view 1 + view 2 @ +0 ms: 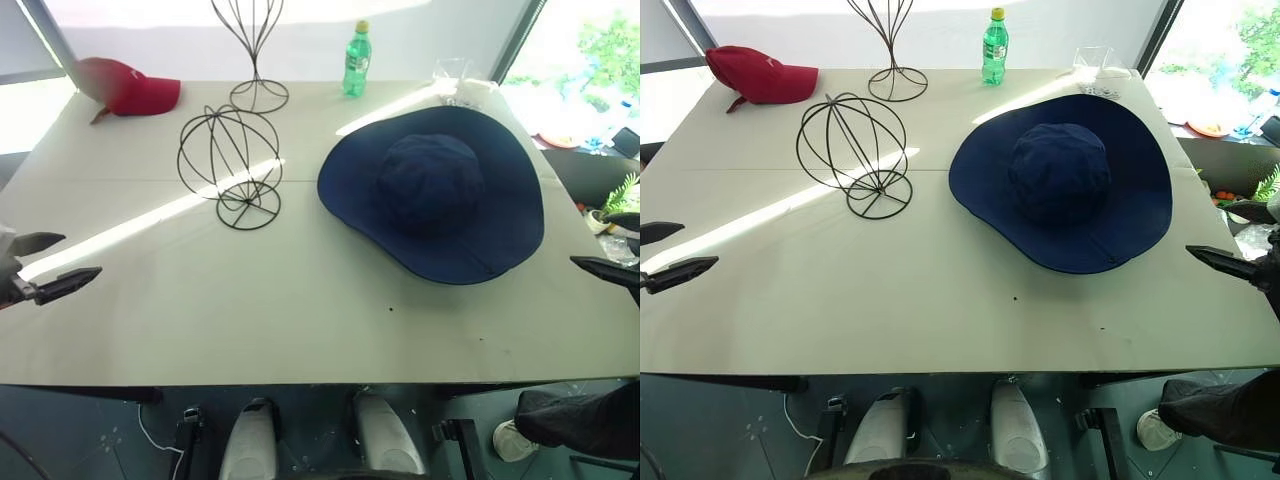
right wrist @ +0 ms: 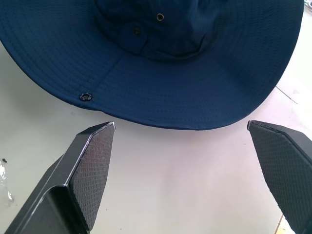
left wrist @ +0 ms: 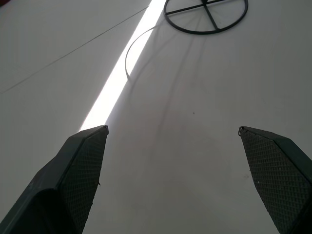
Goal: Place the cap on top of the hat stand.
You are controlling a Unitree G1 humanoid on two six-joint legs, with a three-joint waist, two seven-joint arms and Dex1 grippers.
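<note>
The cap (image 1: 435, 190), a navy sun hat with a wide brim, lies crown up on the right half of the white table (image 1: 300, 320). To its left stands the hat stand (image 1: 228, 160), a black wire globe on a round base, with nothing on it. My left gripper (image 1: 80, 255) hovers open over the table's left edge, well short of the stand; its wrist view shows the stand's base ring (image 3: 205, 14) ahead. At the table's right edge my right gripper (image 1: 592, 240) is open, with the cap's brim (image 2: 161, 92) just beyond its fingertips and nothing between them.
At the back of the table stand a taller wire stand (image 1: 253, 60), a green bottle (image 1: 357, 62) and a clear container (image 1: 455, 78). A red baseball cap (image 1: 132, 88) lies at the back left corner. A person's leg and shoe (image 1: 570, 425) show by the table's front right.
</note>
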